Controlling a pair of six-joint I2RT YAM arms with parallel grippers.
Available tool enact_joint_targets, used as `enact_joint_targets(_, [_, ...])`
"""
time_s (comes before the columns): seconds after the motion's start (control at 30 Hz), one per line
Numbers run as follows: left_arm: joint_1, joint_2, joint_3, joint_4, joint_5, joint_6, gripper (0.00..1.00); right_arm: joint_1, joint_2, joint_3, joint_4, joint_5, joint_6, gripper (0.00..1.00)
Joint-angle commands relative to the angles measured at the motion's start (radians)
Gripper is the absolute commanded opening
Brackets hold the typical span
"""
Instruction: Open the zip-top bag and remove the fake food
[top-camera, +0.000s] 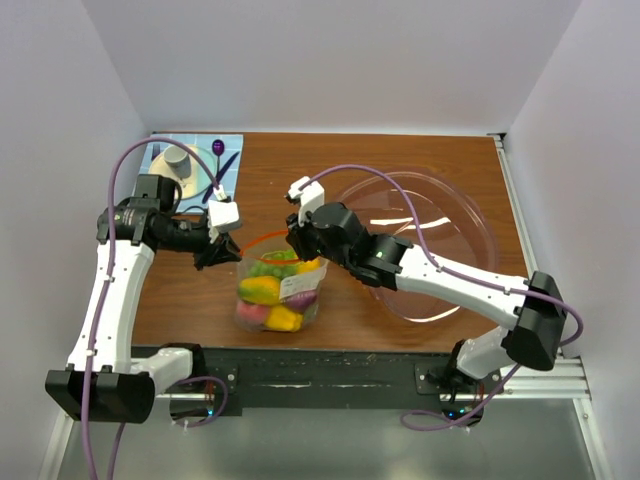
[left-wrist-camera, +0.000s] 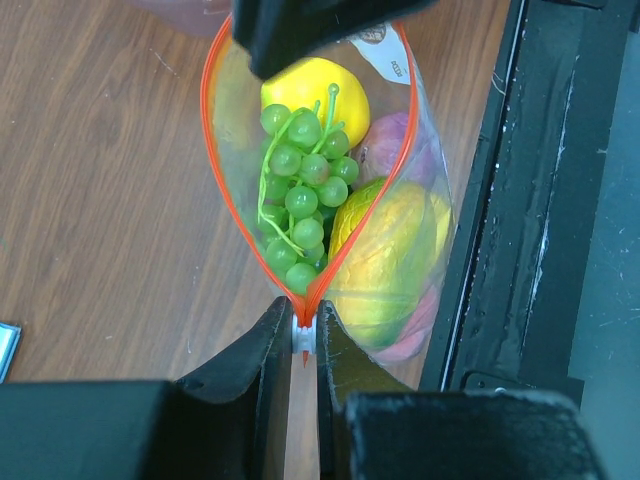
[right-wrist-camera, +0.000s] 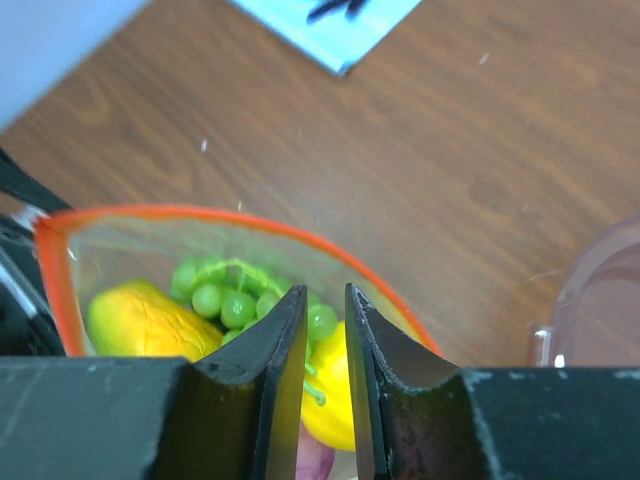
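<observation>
The zip-top bag (top-camera: 300, 292) is standing upright on the wooden table (top-camera: 280, 160), toward 6 o'clock of the tabletop near the front edge, with its orange-red zip rim spread into an open loop. The fake food is sitting inside it: a bunch of green grapes (left-wrist-camera: 300, 190) is lying on top, a lemon (left-wrist-camera: 315, 85) is resting at the far end, and a yellow-green fruit (left-wrist-camera: 385, 250) and a purple piece (left-wrist-camera: 385, 150) are pressing against the clear wall.

The left tool (top-camera: 226, 250) is reaching in from 9 o'clock and is clamping the corner of the bag where the two zip strips meet, its fingers (left-wrist-camera: 265, 350) pinching a small white tab. The right tool (top-camera: 297, 245) is hovering at the 2 o'clock side of the bag's mouth, its jaws nearly together with a thin slit between them; I cannot tell whether they are gripping the rim.

A large clear bowl (top-camera: 400, 178) is sitting at 3 o'clock. A blue mat (top-camera: 155, 150) with a grey cup (top-camera: 178, 157) is lying at 11 o'clock.
</observation>
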Motion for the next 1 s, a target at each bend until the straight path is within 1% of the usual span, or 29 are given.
enact_joint_targets(0.0, [-0.008, -0.019, 0.042, 0.002, 0.053, -0.014, 0.03, 0.005, -0.021, 0.006, 0.011, -0.099, 0.027, 0.28])
enact_joint_targets(0.03, [-0.008, -0.019, 0.041, 0.002, 0.053, -0.012, 0.03, 0.004, -0.027, -0.002, 0.017, -0.113, 0.028, 0.3])
enact_joint_targets(0.1, [-0.008, -0.018, 0.041, 0.004, 0.055, -0.008, 0.03, 0.005, -0.034, -0.017, 0.022, -0.173, 0.042, 0.41])
enact_joint_targets(0.13, [-0.008, -0.016, 0.041, 0.002, 0.055, -0.006, 0.03, 0.005, -0.04, -0.022, 0.023, -0.191, 0.047, 0.47])
enact_joint_targets(0.17, [-0.008, -0.018, 0.042, 0.004, 0.056, -0.006, 0.03, 0.005, -0.041, -0.028, 0.024, -0.211, 0.051, 0.58])
enact_joint_targets(0.2, [-0.009, -0.016, 0.044, 0.002, 0.058, -0.004, 0.03, 0.007, -0.041, -0.038, 0.025, -0.24, 0.063, 0.63])
enact_joint_targets(0.27, [-0.009, -0.015, 0.048, 0.004, 0.065, -0.004, 0.03, 0.007, -0.05, -0.051, 0.03, -0.26, 0.073, 0.69])
enact_joint_targets(0.37, [-0.009, -0.013, 0.054, 0.004, 0.074, -0.008, 0.03, 0.019, -0.044, -0.074, 0.027, -0.26, 0.082, 0.72])
enact_joint_targets(0.47, [-0.011, -0.016, 0.062, 0.004, 0.082, -0.012, 0.03, 0.027, -0.034, -0.091, 0.028, -0.26, 0.1, 0.72])
enact_joint_targets(0.67, [-0.018, -0.028, 0.074, 0.004, 0.126, -0.023, 0.04, 0.031, 0.037, -0.086, 0.053, -0.248, 0.111, 0.73])
enact_joint_targets(0.87, [-0.04, -0.041, 0.076, 0.002, 0.166, -0.024, 0.03, 0.042, 0.132, -0.04, 0.056, -0.215, 0.029, 0.73])
enact_joint_targets(0.93, [-0.052, -0.041, 0.073, 0.004, 0.177, -0.026, 0.03, 0.059, 0.158, -0.035, 0.057, -0.205, 0.005, 0.72])
enact_joint_targets(0.97, [-0.058, -0.038, 0.071, 0.004, 0.186, -0.026, 0.03, 0.062, 0.161, -0.04, 0.063, -0.205, -0.001, 0.68])
